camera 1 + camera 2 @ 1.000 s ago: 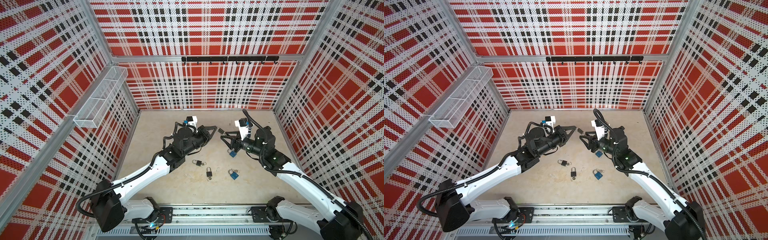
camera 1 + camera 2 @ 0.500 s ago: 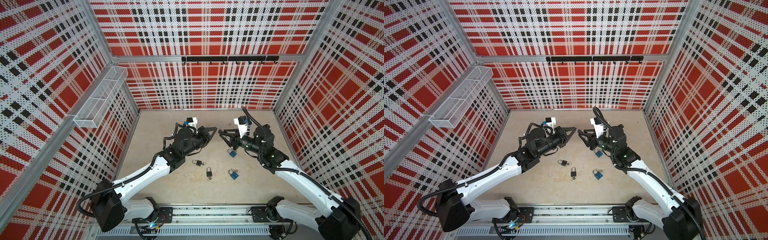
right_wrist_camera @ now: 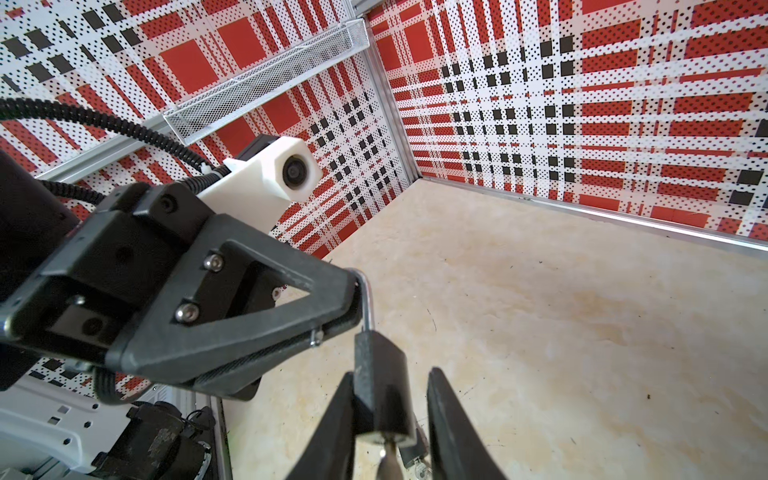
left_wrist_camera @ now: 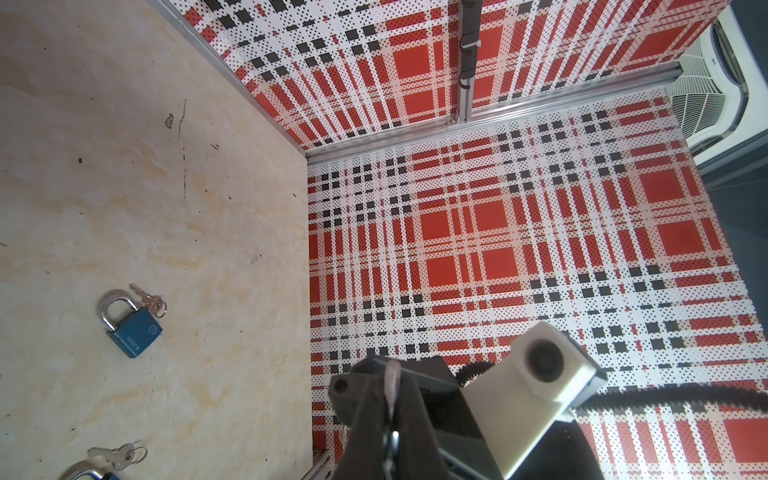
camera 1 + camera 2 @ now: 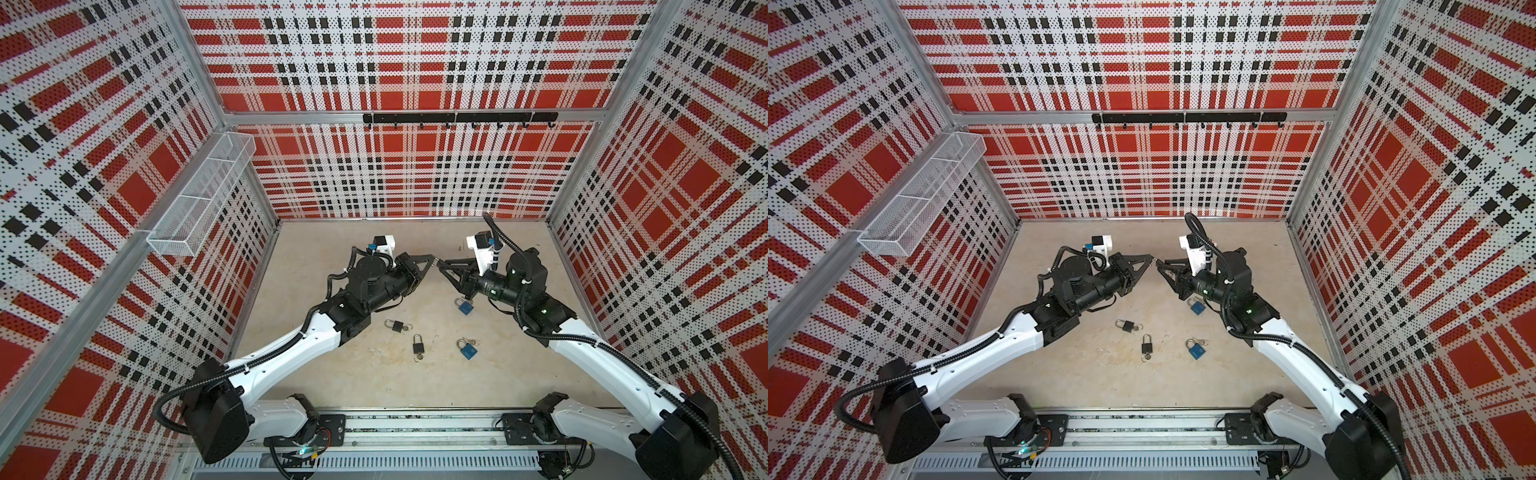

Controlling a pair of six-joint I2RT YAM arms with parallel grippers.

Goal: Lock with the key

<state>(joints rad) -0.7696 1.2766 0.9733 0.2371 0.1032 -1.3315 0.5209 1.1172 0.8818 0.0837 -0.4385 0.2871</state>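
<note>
We have the black padlock hanging between the two arms. The left fingers are clenched on its shackle, and the body hangs just beyond their tips. The right fingers stand released on both sides of the body. One of them touches its side and the other is a little apart, so they grasp nothing yet. The key seems to sit in the keyhole at the low end of the body, deeper between the right fingers. It is partly hidden, and we cannot tell if the shackle is latched. We judge that the step in hand is to take the body with the right fingers, so that the lock is held at two places before the key is turned. To do it well, we should close the right fingers slowly and squarely on the flat sides of the body, not on an edge, because the padlock can swing around the shackle and slip away. The free finger should reach the body without pushing the key sideways. The left fingers need a firm grip, since the thin round shackle looks smooth and may rotate between them. Two blue padlocks and two other black padlocks lie on the counter, well apart from both pairs of fingers, and need no attention.
</note>
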